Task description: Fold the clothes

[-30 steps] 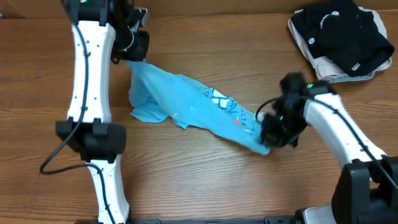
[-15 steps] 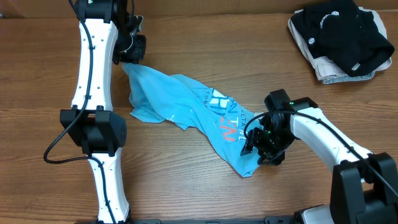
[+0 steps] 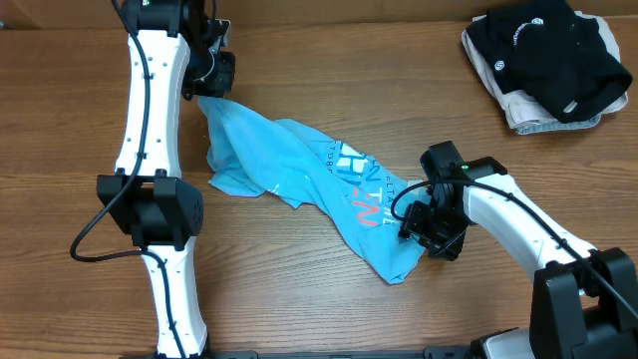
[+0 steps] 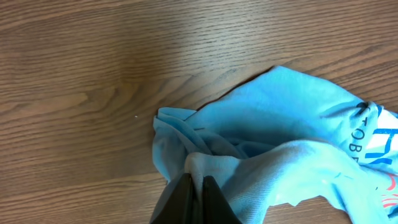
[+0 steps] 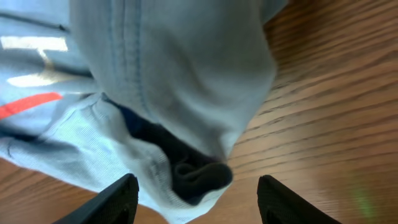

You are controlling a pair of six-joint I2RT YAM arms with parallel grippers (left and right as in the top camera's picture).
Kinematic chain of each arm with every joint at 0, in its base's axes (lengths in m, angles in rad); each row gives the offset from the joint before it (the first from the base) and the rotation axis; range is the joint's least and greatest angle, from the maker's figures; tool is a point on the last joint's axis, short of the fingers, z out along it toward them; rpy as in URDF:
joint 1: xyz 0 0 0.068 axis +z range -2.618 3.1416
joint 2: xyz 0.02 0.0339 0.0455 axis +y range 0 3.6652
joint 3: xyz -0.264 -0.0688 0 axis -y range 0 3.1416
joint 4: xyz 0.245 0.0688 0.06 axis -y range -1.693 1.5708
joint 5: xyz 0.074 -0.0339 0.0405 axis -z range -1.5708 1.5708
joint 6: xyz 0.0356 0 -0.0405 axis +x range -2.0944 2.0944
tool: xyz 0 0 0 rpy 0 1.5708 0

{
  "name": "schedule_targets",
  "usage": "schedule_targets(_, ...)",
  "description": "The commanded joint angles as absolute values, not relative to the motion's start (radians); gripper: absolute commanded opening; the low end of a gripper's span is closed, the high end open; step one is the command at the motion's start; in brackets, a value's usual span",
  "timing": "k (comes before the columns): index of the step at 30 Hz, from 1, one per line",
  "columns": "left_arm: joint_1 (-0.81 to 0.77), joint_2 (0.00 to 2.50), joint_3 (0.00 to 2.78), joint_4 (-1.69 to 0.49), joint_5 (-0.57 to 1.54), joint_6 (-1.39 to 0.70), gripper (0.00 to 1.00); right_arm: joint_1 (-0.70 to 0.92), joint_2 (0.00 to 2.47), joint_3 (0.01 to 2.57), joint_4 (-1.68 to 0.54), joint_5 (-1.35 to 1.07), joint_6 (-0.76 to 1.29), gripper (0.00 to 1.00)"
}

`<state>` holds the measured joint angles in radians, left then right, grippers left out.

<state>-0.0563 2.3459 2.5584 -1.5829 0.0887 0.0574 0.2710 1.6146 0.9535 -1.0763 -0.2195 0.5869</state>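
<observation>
Worktop: T-shirt lies crumpled diagonally across the middle. Left gripper is clenched on its far corner, probably anchoring it for spreading. Right gripper has jaws apart, straddling the bunched near hem and holding nothing; likely lining up a regrasp.

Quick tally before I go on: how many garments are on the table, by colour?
Sky-blue T-shirt: 1
Black garment: 1
White garment, under the black one: 1
Total: 3
</observation>
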Motion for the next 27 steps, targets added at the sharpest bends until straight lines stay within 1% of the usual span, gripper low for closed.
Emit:
schedule_targets(1, -0.053, 2.339, 2.56, -1.581, 0.078, 0.048, 0.04, 0.276, 1.591, 0.943, -1.054, -0.188, 0.607, 0.59)
schedule_targets(3, -0.053, 2.339, 2.56, -1.581, 0.078, 0.048, 0.04, 0.276, 1.591, 0.927, -1.038, -0.208, 0.603, 0.47)
schedule_targets(6, -0.053, 2.339, 2.56, -1.581, 0.078, 0.048, 0.04, 0.276, 1.591, 0.911, -1.012, -0.237, 0.599, 0.39)
schedule_targets(9, -0.053, 2.339, 2.56, -1.581, 0.078, 0.048, 0.04, 0.276, 1.591, 0.891, -0.987, -0.256, 0.599, 0.34)
schedule_targets(11, -0.053, 2.339, 2.56, -1.582, 0.078, 0.048, 0.04, 0.276, 1.591, 0.888, -0.984, -0.255, 0.599, 0.2)
schedule_targets(12, -0.053, 2.339, 2.56, -1.583, 0.078, 0.048, 0.04, 0.276, 1.591, 0.888, -0.982, -0.255, 0.599, 0.08)
schedule_targets(13, -0.053, 2.339, 2.56, -1.584, 0.078, 0.048, 0.04, 0.276, 1.591, 0.888, -0.98, -0.255, 0.599, 0.04)
schedule_targets(17, -0.053, 2.337, 2.565, -1.586, 0.084, 0.048, 0.04, 0.266, 1.585, 0.91, -0.988, -0.248, 0.599, 0.04)
schedule_targets(21, -0.052, 2.32, 2.605, -1.592, 0.077, 0.056, 0.04, 0.239, 1.544, 0.979, -1.048, -0.233, 0.594, 0.04)
schedule_targets(27, -0.038, 2.237, 2.708, -1.591, 0.07, 0.056, 0.04, 0.155, 1.42, 1.245, -1.213, -0.189, 0.499, 0.04)
